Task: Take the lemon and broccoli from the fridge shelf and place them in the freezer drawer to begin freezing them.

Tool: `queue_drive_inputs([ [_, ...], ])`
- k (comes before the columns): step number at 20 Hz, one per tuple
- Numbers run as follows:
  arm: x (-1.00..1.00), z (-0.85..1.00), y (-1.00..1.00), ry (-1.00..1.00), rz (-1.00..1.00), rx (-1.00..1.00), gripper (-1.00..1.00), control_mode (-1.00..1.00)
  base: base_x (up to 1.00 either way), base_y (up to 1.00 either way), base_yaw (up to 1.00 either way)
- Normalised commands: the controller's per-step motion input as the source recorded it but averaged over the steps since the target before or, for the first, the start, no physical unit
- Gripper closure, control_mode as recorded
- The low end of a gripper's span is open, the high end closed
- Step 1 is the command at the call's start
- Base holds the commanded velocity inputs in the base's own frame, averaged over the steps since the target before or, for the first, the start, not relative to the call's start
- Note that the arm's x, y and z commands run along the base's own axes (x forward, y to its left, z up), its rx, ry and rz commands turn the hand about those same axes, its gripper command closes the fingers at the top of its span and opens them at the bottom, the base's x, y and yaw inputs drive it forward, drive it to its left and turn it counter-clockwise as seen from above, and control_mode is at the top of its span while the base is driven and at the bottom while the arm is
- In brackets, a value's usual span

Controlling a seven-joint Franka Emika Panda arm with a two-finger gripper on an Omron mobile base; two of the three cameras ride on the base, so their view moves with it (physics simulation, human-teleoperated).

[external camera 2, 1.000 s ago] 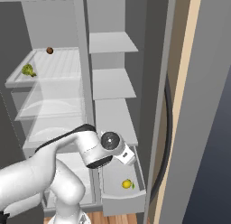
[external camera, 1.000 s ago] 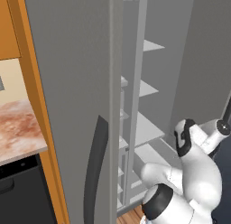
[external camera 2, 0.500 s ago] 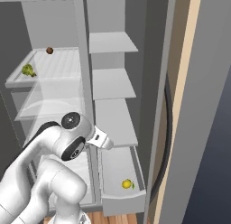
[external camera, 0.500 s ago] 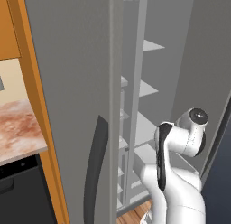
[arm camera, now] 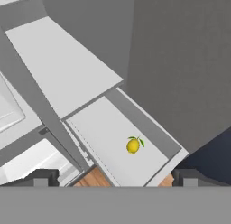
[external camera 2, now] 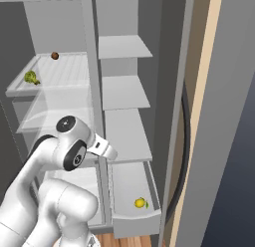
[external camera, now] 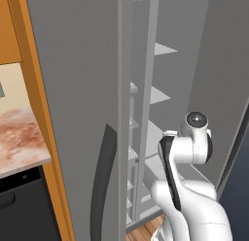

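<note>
The lemon (external camera 2: 141,203) lies loose on the floor of the open freezer drawer (external camera 2: 133,222) at the bottom right of the fridge. The hand view looks down on the lemon (arm camera: 133,145) in the drawer (arm camera: 101,133). The broccoli (external camera 2: 31,77) sits near the front left edge of the upper fridge shelf (external camera 2: 67,71). My gripper (arm camera: 115,178) is open and empty, its two tips far apart, well above the drawer. In the right base view the gripper (external camera 2: 109,153) hangs at the level of the shelf above the drawer, left of it.
A small brown round item (external camera 2: 55,56) rests at the back of the broccoli's shelf. Plain grey shelves (external camera 2: 124,94) stack up in the right compartment. The open fridge door (external camera: 82,113) stands at my left, with an orange cabinet and marble counter (external camera: 19,138) beyond it.
The arm has folded up and to the left, lifting the open hand away from over the drawer. The lemon stays in the drawer and the broccoli on its shelf.
</note>
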Motion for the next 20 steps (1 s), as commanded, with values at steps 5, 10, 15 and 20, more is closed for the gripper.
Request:
queue_drive_inputs([
  [5,0.00,0.00,0.00,0.00,0.01,0.00,-1.00,1.00,0.00,0.02,0.02],
  [10,0.00,0.00,0.00,0.00,0.00,0.00,-1.00,1.00,0.00,0.23,0.20],
  [15,0.00,0.00,0.00,0.00,0.00,0.00,-1.00,1.00,0.00,0.32,0.25],
  [20,0.00,0.00,0.00,0.00,0.00,0.00,-1.00,1.00,0.00,0.30,0.25],
])
